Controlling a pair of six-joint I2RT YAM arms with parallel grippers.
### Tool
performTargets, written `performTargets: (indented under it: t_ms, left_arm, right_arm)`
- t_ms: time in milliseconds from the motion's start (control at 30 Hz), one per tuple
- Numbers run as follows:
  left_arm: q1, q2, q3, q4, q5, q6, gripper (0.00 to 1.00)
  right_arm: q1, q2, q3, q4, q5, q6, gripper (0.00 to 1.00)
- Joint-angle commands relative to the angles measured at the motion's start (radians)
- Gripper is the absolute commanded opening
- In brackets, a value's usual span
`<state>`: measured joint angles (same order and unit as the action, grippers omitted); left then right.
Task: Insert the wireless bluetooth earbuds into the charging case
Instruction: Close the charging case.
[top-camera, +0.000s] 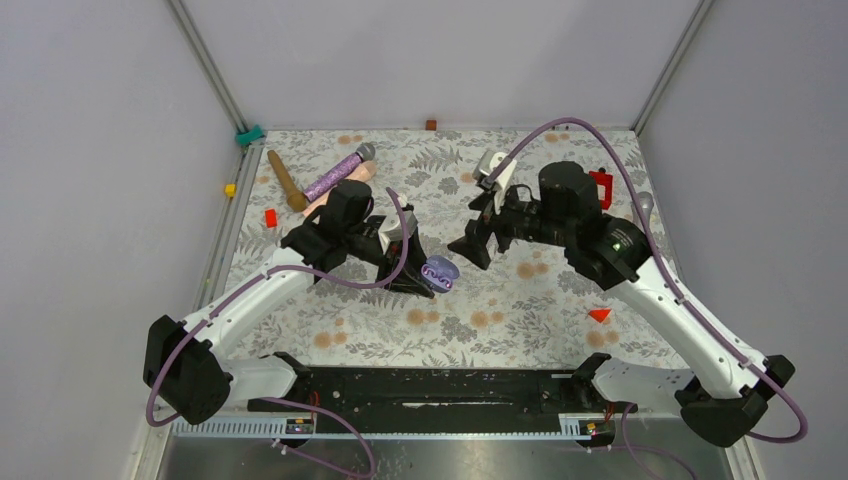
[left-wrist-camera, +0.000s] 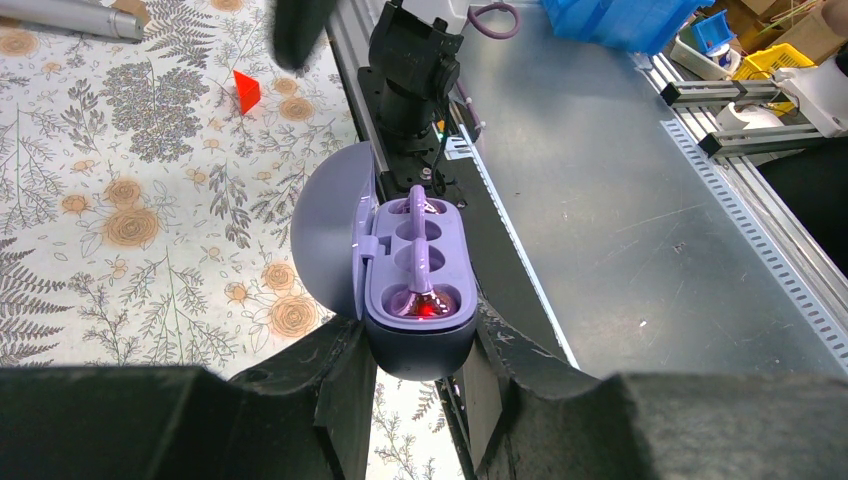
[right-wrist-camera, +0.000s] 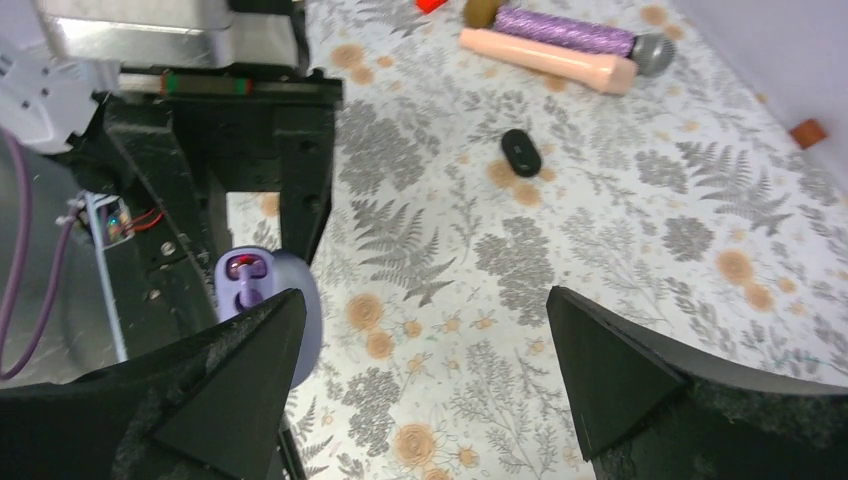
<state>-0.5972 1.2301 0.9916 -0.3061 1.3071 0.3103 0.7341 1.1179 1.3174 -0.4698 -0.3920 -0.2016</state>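
Left gripper is clamped tight on the charging case, a smooth, rounded lilac oval with its lid hinged open sideways. Purple earbuds sit in its wells, glossy stems running along the case's long axis, straight away from the fingers. Right gripper hangs beside it, jaws wide apart, over the floral tablecloth.

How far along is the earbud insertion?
Done: both purple earbuds sit in the open charging case, red light glowing. In hand: left fingers clamp the case; right fingers open, empty. Left: no earbud lies on the table.
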Motion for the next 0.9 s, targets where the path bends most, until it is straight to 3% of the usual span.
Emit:
performTargets:
  t_ms: [0, 167, 533, 767, 867]
  left_arm:
    - [-0.002, -0.02, 0.013, 0.014, 0.023, 0.012, 0.0]
    - [-0.003, -0.021, 0.013, 0.013, 0.02, 0.012, 0.0]
    - [-0.003, -0.012, 0.018, 0.013, 0.014, 0.006, 0.0]
    - [-0.003, 0.001, 0.024, 0.013, -0.008, 0.006, 0.0]
    - [-0.002, 0.015, 0.03, 0.012, -0.049, 0.007, 0.0]
  right_arm:
    - [-0.034, -0.007, -0.009, 0.064, 0.071, 0.023, 0.99]
    - [-0.033, 0.061, 0.007, 0.018, 0.071, -0.012, 0.99]
    - [-0.032, 0.07, 0.05, -0.101, -0.139, -0.091, 0.99]
    - [-0.032, 0.008, 0.056, -0.156, -0.443, -0.123, 0.99]
    - [-0.033, -0.006, 0.079, -0.149, -0.338, -0.107, 0.99]
